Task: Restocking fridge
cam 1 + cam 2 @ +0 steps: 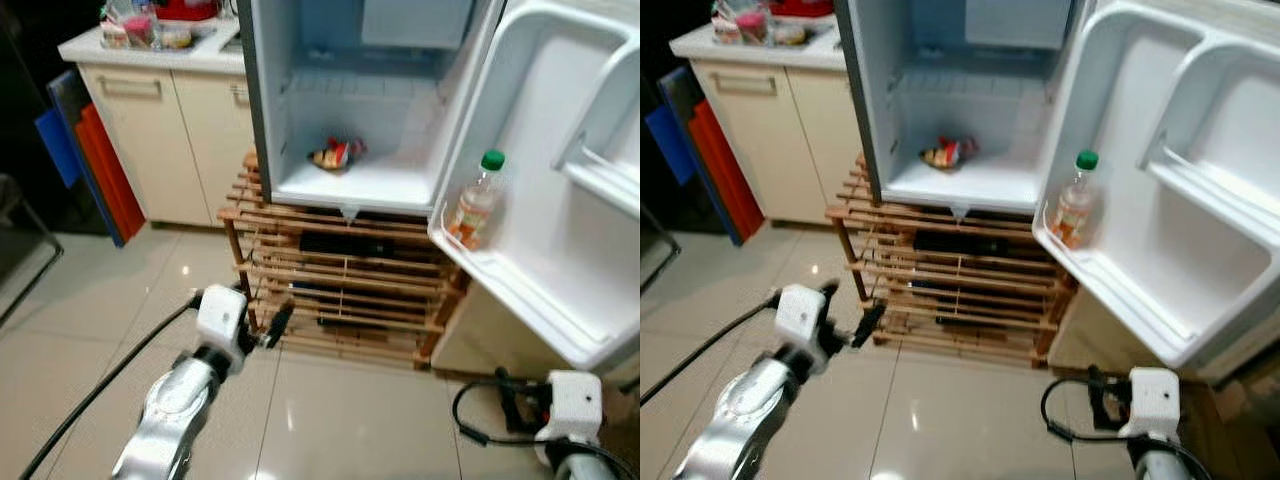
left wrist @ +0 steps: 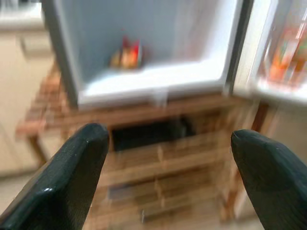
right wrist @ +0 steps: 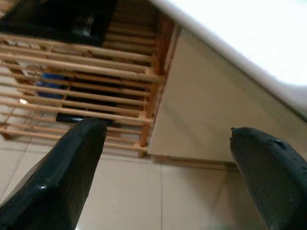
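Kitchen floor is pale glossy tile, and low over it the left gripper sits with its two black fingers spread wide apart and nothing between them, pointed toward the small fridge. From the head camera you can see that left arm reaching forward from the lower left, its fingers just short of the wooden slatted rack that the fridge stands on. The right gripper is also spread open and empty, hanging low at the lower right near the floor, facing the right-hand end of the rack and the beige panel beside it, with the white underside of the fridge door above. Moving outward: the fridge is wide open, its door swung out to the right. Inside, on the floor of the fridge compartment, there's a small pile of red and yellow packaged food toward the back. A bottle with a green cap and amber liquid stands upright in the lower door shelf. Something dark and flat lies on the rack's upper level. To the left is a cream cabinet with cluttered stuff on its counter, and blue and red flat boards lean beside it.
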`<state>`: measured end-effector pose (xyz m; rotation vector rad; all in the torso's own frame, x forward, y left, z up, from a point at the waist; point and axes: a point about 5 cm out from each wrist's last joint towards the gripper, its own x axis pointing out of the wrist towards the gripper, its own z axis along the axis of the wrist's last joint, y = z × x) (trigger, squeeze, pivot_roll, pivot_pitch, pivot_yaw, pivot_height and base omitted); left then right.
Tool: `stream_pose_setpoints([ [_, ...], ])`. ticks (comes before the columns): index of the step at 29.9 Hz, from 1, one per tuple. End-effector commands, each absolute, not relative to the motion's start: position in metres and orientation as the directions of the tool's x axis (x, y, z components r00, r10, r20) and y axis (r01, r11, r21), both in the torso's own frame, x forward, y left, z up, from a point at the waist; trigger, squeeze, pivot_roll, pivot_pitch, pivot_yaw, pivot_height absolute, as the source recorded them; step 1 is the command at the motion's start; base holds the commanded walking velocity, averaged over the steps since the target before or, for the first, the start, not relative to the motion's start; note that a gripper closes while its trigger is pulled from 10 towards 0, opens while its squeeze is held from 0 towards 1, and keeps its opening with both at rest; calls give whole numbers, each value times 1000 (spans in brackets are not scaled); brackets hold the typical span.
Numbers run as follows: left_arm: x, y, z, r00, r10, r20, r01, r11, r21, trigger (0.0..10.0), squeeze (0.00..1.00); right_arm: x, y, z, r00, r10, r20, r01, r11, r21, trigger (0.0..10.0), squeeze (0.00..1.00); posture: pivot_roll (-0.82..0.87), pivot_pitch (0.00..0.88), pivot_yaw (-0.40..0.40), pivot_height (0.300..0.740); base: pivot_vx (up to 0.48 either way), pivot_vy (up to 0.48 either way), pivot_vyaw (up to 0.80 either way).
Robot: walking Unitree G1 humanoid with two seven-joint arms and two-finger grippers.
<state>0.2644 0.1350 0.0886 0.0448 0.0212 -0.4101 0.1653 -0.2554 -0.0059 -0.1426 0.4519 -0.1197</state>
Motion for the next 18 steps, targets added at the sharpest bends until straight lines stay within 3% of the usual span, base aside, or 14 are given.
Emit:
stream_pose_setpoints([
  [1, 264, 133, 86, 915, -401, -40, 402, 914, 44, 10000, 0, 157, -264, -22, 839, -209, -501, 88, 963, -255, 10000, 0, -223, 0, 6, 740, 0, -472, 0],
  [3, 263, 132, 85, 908, -417, -38, 419, 907, 39, 10000, 0, 149, -271, -37, 759, -256, -599, 56, 942, -331, 10000, 0, -225, 0, 7, 740, 0, -472, 0],
  [7, 263, 137, 76, 907, -414, -76, 417, 908, 37, 10000, 0, 122, -288, -58, 592, -333, -734, 131, 938, -320, 10000, 0, -236, 0, 13, 740, 0, -468, 0],
  [9, 263, 138, 74, 907, -412, -85, 416, 909, 35, 10000, 0, 117, -292, -61, 561, -342, -754, 135, 936, -325, 10000, 0, -238, 0, 13, 740, 0, -465, 0],
  [12, 264, 144, 51, 906, -371, -201, 381, 925, 10, 10000, 0, 91, -323, -67, 370, -480, -796, 247, 876, -414, 10000, 0, -243, 0, 14, 740, 0, -446, 0],
  [13, 264, 144, 51, 906, -371, -201, 381, 925, 10, 10000, 0, 91, -323, -67, 370, -480, -796, 247, 876, -414, 10000, 0, -243, 0, 14, 740, 0, -401, 0],
  [15, 263, 144, 39, 891, -359, -280, 393, 917, 76, 10000, 0, 83, -341, -63, 280, -581, -764, 302, 809, -505, 10000, 0, -244, 0, 15, 740, 0, -201, 0],
  [16, 259, 146, 21, 846, -367, -387, 454, 877, 159, 10000, 0, 76, -363, -52, 217, -681, -699, 366, 721, -589, 10000, 0, -243, 0, 19, 740, 0, 0, 0],
  [17, 259, 146, 21, 846, -367, -387, 454, 877, 159, 10000, 0, 76, -363, -52, 217, -681, -699, 366, 721, -589, 10000, 0, -243, 0, 19, 740, 0, 0, 0],
  [18, 255, 156, 5, 808, -347, -475, 460, 876, 142, 10000, 0, 77, -383, -38, 191, -754, -628, 444, 637, -630, 10000, 0, -250, 0, 25, 740, 0, 0, 0],
])
